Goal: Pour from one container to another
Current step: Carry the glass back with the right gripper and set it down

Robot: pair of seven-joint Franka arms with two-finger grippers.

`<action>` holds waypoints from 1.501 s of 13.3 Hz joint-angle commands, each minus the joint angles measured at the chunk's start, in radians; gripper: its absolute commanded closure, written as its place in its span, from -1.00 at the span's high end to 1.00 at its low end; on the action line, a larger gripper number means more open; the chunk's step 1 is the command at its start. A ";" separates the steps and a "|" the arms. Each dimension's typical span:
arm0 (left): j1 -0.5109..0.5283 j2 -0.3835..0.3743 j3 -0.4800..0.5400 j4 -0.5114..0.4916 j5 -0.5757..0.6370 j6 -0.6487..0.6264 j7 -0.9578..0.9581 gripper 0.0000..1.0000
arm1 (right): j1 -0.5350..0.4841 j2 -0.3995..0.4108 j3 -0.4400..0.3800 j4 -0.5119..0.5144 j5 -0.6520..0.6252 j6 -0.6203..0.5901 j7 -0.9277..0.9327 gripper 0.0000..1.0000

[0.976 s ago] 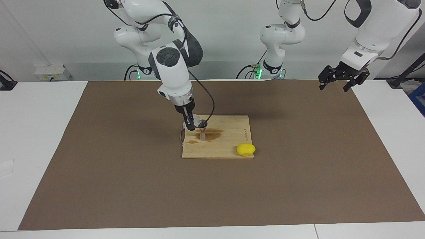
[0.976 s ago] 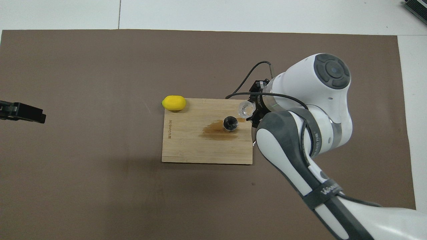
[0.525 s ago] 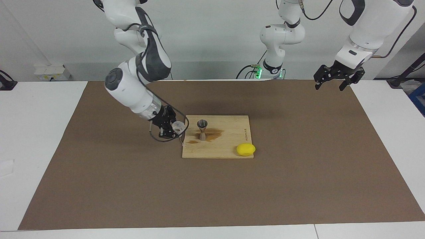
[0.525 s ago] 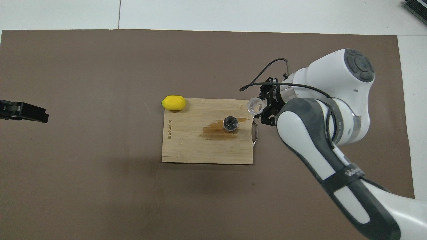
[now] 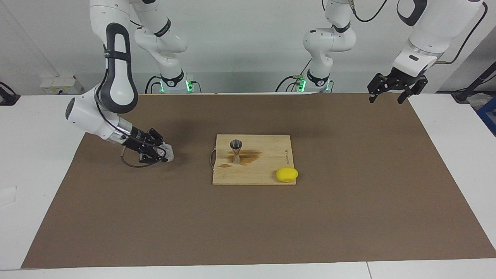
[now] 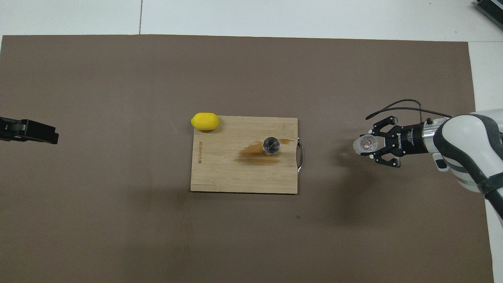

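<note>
The right gripper (image 5: pixel 162 152) was closed on the glass cup (image 5: pixel 166 151), low over the brown mat (image 5: pixel 348 201) toward the right arm's end of the counter — well apart from the cutting board (image 5: pixel 267 170). The jigger (image 5: pixel 236 150) stood upright on that board, on a brown stain (image 5: pixel 250 157). The left gripper (image 5: pixel 393 88) waited, open and empty.

One glass cup (image 5: pixel 166 152), one jigger (image 5: pixel 236 151), one lemon (image 5: pixel 287 174), one board (image 5: pixel 267 170).

Bright even light, soft faint shadows, sharp focus
</note>
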 commanded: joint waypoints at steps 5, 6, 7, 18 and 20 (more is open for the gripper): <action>0.003 -0.011 0.001 -0.006 0.018 -0.007 -0.004 1.00 | -0.113 0.074 0.015 -0.048 0.063 0.029 -0.248 0.10; 0.003 -0.011 0.001 -0.008 0.018 -0.007 -0.004 1.00 | -0.113 0.074 0.012 -0.051 0.063 0.037 -0.249 0.84; 0.003 -0.013 0.001 -0.008 0.018 -0.009 -0.004 1.00 | -0.122 0.073 0.010 -0.051 0.063 0.049 -0.246 0.93; 0.004 -0.013 0.004 -0.009 0.018 -0.006 -0.004 1.00 | -0.119 -0.156 0.012 -0.045 -0.225 0.037 -0.245 1.00; 0.004 -0.013 0.004 -0.009 0.018 -0.004 -0.004 1.00 | -0.038 -0.209 0.012 -0.041 -0.367 0.037 -0.245 1.00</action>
